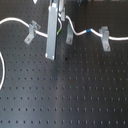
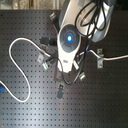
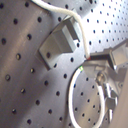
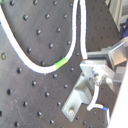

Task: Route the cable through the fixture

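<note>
The white cable runs across the black perforated board in the first exterior view. It passes a grey clip at the first exterior view's left, rises to a peak under my gripper, then drops. Its blue band lies just before a second grey clip. The gripper looks shut on the cable near a green mark. In the first wrist view a grey clip sits beside the cable. In the second exterior view the arm hides the gripper.
A long grey bar sticks out from the wrist above the board. A loose cable loop lies at the second exterior view's left. A bracket on the wrist sticks out in front of the arm, and a grey clip holds the cable at the right.
</note>
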Controlling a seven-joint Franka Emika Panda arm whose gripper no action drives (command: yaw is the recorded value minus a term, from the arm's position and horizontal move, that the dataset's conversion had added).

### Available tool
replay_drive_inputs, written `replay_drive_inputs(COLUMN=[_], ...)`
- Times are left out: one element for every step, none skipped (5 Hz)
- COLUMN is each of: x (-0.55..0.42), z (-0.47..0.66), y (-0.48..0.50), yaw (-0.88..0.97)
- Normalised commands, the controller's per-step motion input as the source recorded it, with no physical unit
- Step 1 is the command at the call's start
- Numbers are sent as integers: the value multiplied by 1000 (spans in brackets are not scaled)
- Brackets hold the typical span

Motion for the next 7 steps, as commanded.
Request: replay_drive_inputs(x=[307, 391, -36, -301, -406, -280, -142], z=[92, 1, 55, 11, 7, -35, -34], y=[-134, -224, -174, 37, -81, -316, -412], yaw=[-43, -17, 0, -120, -266, -314, -268])
